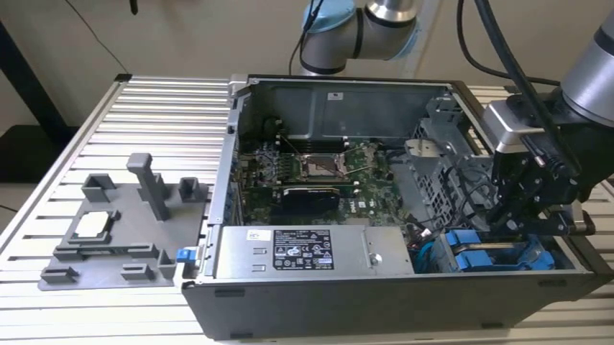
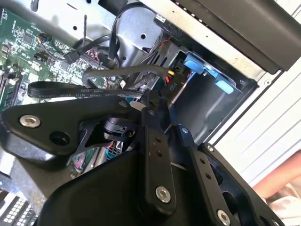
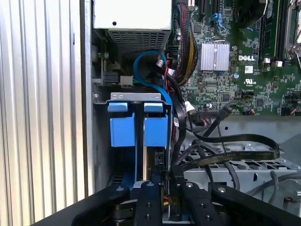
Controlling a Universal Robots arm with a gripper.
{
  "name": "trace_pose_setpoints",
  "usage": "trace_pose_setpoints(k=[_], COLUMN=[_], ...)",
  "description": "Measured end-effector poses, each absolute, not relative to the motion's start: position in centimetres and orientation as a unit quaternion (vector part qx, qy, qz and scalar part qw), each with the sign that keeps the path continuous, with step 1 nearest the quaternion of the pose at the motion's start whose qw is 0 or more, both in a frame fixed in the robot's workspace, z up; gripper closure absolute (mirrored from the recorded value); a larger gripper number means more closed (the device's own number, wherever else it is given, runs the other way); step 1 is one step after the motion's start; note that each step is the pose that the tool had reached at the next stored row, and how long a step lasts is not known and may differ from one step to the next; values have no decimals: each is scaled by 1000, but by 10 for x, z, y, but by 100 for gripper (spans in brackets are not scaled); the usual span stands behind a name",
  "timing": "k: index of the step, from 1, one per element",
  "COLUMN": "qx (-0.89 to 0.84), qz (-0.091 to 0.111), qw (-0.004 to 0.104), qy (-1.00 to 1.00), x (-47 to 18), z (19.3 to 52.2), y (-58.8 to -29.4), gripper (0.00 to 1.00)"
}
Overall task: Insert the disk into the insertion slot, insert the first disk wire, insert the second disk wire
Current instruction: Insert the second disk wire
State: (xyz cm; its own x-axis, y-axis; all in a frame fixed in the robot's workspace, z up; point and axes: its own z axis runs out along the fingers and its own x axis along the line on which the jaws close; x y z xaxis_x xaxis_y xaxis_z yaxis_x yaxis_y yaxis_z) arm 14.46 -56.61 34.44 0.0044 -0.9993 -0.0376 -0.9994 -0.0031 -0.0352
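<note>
black end effector (image 1: 525,215) over blue-railed metal insertion slot (image 3: 137,123), grip state unclear

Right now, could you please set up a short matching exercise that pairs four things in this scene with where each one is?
Things:
1. gripper
2. grey plastic fixture
3. power supply box
4. motherboard

Places:
A. on the slatted table, outside the case, at the exterior view's left
B. on the case floor, middle of the case
C. above the blue drive bay, at the exterior view's right
D. along the case's near wall

Pairs: 1-C, 2-A, 3-D, 4-B
</note>
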Motion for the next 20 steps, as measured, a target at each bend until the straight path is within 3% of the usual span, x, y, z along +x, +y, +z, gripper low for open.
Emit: trace_pose_setpoints(k=[12, 20], qx=[-708, -708], qz=[2, 2], qw=[27, 27], qy=[706, 706], x=[145, 145], z=[381, 382], y=[-566, -566], gripper=[76, 76])
